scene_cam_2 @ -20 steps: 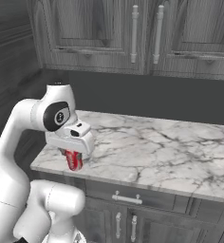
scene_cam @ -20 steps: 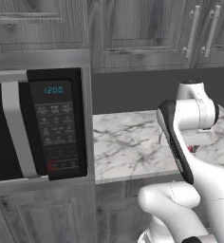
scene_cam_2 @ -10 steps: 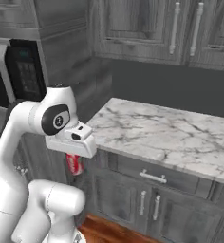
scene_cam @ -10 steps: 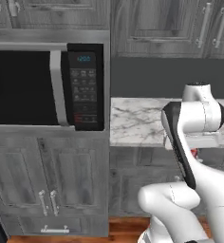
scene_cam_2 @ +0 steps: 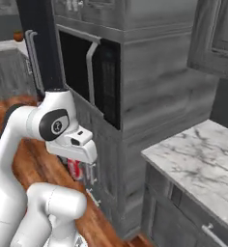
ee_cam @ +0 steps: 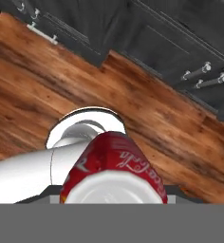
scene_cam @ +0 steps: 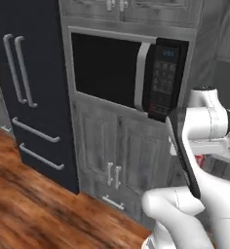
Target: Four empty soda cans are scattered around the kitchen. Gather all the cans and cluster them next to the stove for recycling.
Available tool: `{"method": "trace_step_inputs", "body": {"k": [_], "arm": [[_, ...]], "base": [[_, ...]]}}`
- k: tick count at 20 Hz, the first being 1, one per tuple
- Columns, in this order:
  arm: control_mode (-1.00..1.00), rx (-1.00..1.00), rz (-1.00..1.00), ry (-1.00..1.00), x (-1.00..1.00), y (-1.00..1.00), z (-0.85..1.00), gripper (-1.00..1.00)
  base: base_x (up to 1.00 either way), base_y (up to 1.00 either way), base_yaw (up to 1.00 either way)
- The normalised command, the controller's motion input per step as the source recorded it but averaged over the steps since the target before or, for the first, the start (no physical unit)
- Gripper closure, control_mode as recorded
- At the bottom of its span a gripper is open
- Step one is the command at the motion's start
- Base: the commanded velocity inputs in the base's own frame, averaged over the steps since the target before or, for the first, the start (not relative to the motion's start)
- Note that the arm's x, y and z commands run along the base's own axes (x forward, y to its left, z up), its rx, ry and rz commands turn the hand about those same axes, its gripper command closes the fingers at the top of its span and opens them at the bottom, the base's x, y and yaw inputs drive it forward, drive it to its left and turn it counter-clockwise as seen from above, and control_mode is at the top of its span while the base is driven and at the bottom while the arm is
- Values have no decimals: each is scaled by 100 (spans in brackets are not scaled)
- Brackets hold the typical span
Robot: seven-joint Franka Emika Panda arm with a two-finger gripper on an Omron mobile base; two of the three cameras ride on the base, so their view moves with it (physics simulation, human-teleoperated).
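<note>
Red soda can (ee_cam: 115,171) clenched in the fingers (scene_cam_2: 76,170), upright, long axis vertical, above wood floor (ee_cam: 47,90).

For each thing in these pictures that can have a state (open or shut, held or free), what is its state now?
gripper: shut on the red soda can.
red soda can: held in the gripper, above the wooden floor.
microwave: door shut, display lit.
lower cabinet doors: shut.
dark refrigerator: doors shut.
drawer under the marble counter: shut.

red soda can (ee_cam: 115,171), white cursive script, reading "Coca-Cola"
</note>
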Motion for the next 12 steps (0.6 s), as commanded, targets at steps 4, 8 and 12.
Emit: {"method": "trace_step_inputs", "body": {"k": [4,8,12], "arm": [[100,0,0,0,0,0,0,100],[100,0,0,0,0,0,0,100],[100,0,0,0,0,0,0,100]], "base": [[-2,35,92],[0,57,85],[13,66,77]]}}
